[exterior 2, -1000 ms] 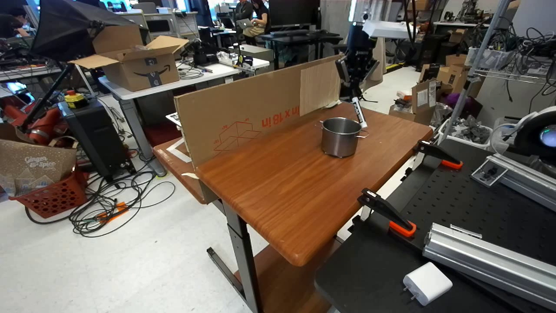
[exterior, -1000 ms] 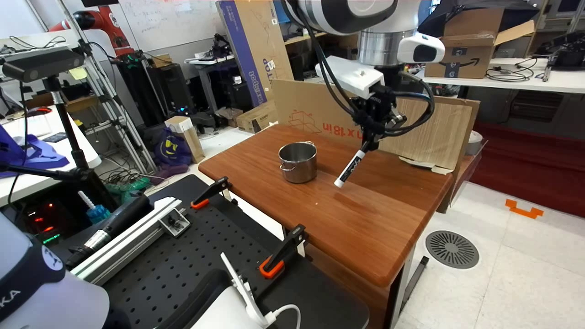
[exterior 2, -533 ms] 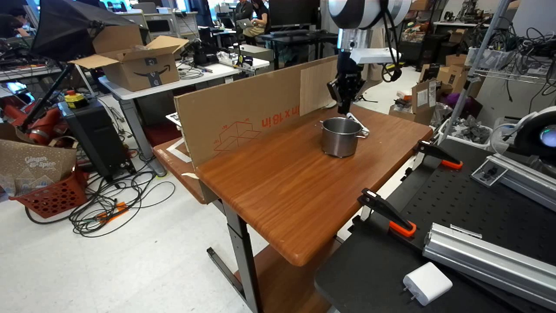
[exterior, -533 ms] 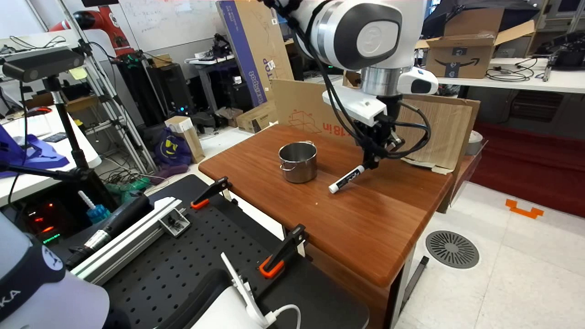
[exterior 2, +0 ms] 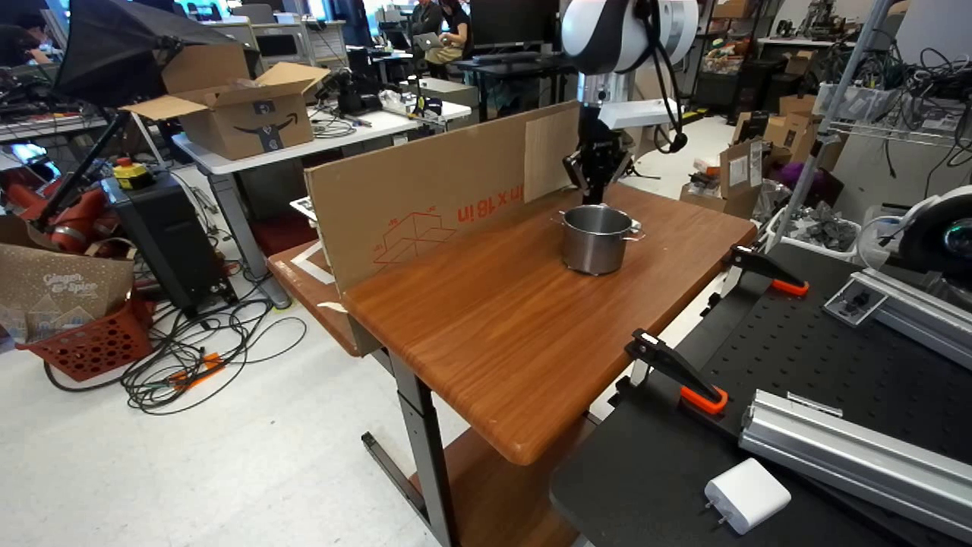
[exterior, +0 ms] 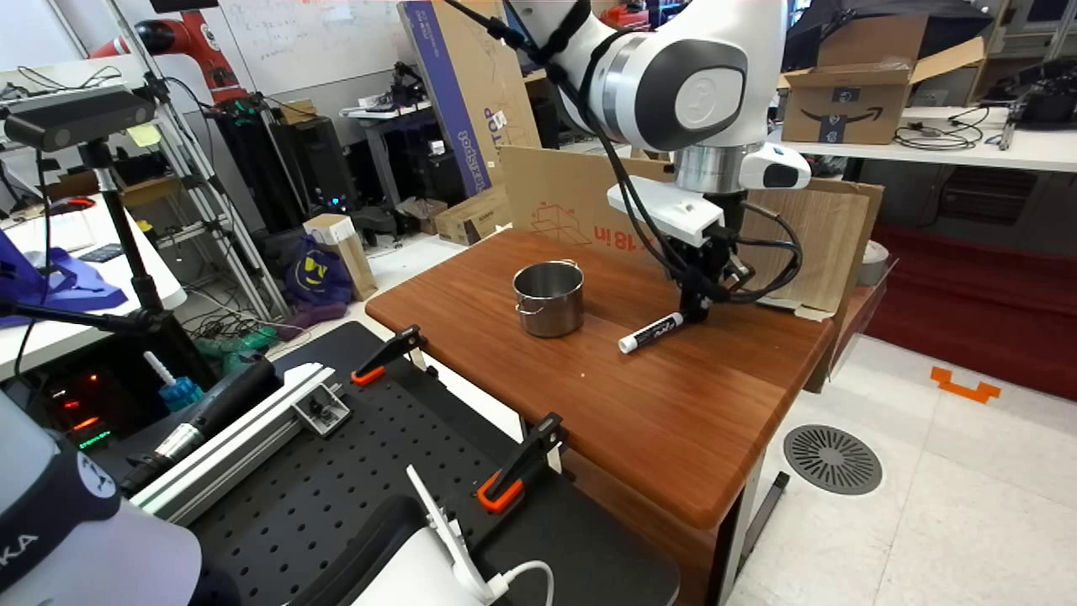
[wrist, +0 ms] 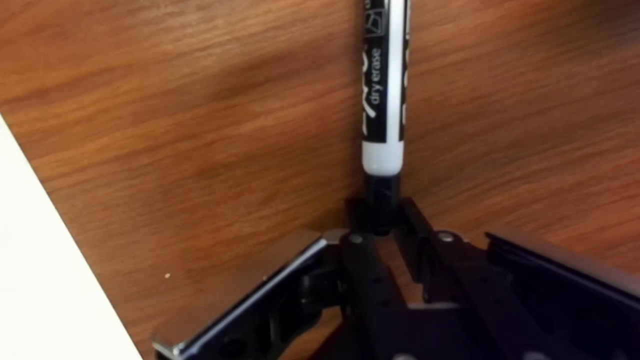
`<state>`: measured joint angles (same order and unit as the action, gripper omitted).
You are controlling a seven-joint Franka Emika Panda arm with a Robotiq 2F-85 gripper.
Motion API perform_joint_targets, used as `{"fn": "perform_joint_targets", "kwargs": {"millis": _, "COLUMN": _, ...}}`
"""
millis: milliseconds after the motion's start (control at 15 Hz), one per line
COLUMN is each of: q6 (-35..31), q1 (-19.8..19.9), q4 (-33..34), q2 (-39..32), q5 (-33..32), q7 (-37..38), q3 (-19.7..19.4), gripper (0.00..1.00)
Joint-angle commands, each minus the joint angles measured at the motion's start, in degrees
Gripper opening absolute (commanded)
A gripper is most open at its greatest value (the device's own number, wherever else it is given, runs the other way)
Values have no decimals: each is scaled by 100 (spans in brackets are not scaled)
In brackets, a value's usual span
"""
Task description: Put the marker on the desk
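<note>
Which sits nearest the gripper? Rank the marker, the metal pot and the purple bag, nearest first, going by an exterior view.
1. The marker: nearest, its dark end between the fingers.
2. The metal pot: standing on the desk, left of the fingers in an exterior view.
3. The purple bag: farthest, off the desk, farther left in that view.

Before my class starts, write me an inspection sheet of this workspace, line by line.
Surface: desk, smooth reddish-brown wood, one pale speck.
Job's things: marker, low at the desk; contact can't be told.
Clutter: metal pot, upright on the desk; clamps on the black table.
Pincer: closed on the marker's dark end.
Cables: black cables along the arm; cable tangle on the floor.
Surroundings: cardboard panel along the desk's edge; people in the background.
</note>
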<state>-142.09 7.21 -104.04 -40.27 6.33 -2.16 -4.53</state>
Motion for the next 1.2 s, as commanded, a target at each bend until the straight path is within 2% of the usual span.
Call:
{"fn": "perform_joint_targets", "kwargs": {"millis": 0, "q6": 32, "q1": -42, "q4": 201, "q2": -136, "q5": -164, "q7": 168, "q3": -17, "gripper": 50}}
{"fn": "perform_joint_targets", "kwargs": {"millis": 333, "q6": 64, "q1": -22, "q4": 252, "q2": -141, "q5": -152, "q7": 153, "q3": 6, "gripper": 88}}
{"fn": "perform_joint_targets", "kwargs": {"millis": 467, "q6": 122, "q1": -6, "q4": 206, "q2": -63, "q5": -129, "q7": 155, "q3": 14, "gripper": 100}}
{"fn": "perform_joint_targets", "kwargs": {"millis": 800, "q6": 185, "q1": 93, "q4": -187, "q2": 431, "q5": -23, "q7": -13, "q3": 114, "gripper": 100}}
{"fn": "perform_joint_targets", "kwargs": {"millis": 1133, "q6": 268, "q1": 217, "q4": -903, "q2": 1396, "q5": 111, "q7": -173, "q3": 149, "gripper": 100}}
